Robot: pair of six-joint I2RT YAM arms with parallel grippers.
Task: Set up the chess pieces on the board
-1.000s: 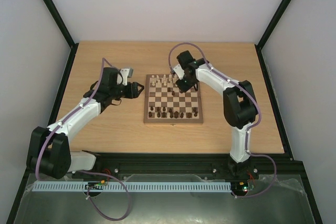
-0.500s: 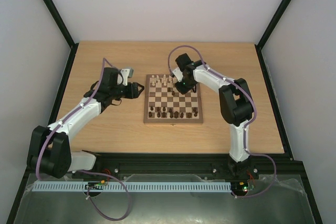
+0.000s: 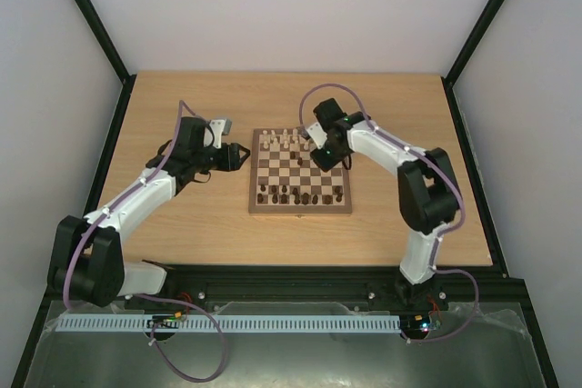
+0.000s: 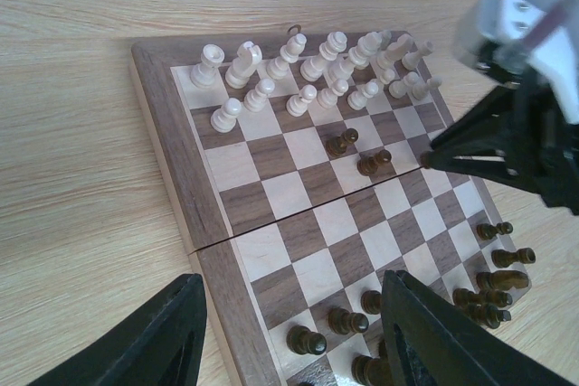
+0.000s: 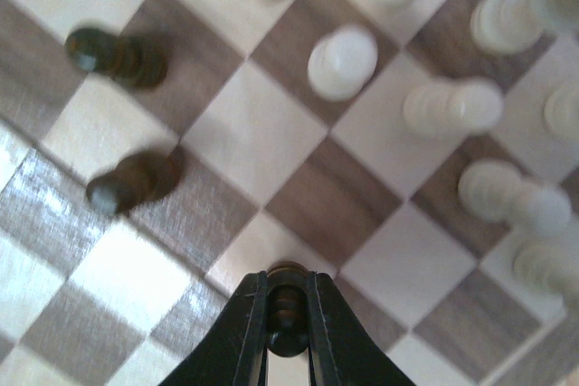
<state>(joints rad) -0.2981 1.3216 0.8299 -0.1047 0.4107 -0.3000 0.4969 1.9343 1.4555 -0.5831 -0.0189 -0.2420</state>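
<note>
The board (image 3: 300, 210) lies mid-table, with cream pieces (image 3: 284, 140) along its far rows and dark pieces (image 3: 300, 195) along its near rows. My right gripper (image 5: 288, 314) is shut on a dark brown piece (image 5: 288, 306) and holds it above the board's squares (image 5: 253, 128); two more dark pieces (image 5: 134, 180) stand loose at mid-board, also seen from the left wrist (image 4: 358, 153). My left gripper (image 4: 288, 336) is open and empty, hovering at the board's left edge (image 4: 217, 250), its fingers (image 4: 434, 332) clear of the pieces (image 4: 348, 321). From above it sits left of the board (image 3: 238, 156).
The right arm (image 4: 525, 124) reaches over the board's far right part in the left wrist view. Bare wooden table (image 3: 182, 215) surrounds the board. Black frame rails (image 3: 118, 134) edge the table on both sides.
My right gripper has shifted right and a little nearer over the board, holding the dark piece. The left arm has stayed put.
</note>
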